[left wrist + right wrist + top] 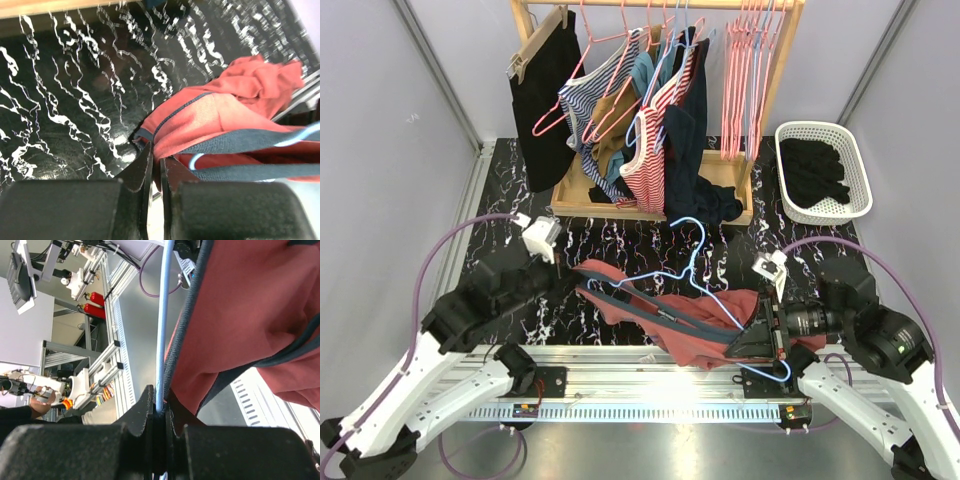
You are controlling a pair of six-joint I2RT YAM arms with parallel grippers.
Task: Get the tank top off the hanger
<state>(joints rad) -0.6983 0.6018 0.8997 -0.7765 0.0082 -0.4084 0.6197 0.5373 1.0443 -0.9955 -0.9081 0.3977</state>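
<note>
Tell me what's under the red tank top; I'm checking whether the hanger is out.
The light blue hanger runs inside the tank top, hook poking out; black marbled table beneath. Much of the wire is covered.

Robotics lab: aluminium-rail bench (650, 385), plain partition walls (380, 150), other robot rigs (75, 386).

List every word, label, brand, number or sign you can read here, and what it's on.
No text can be read in any view.
The tank top: no print or label showing.
The hanger: plain wire, no marking.
A coloured tag low in the top view: too small to read.
</note>
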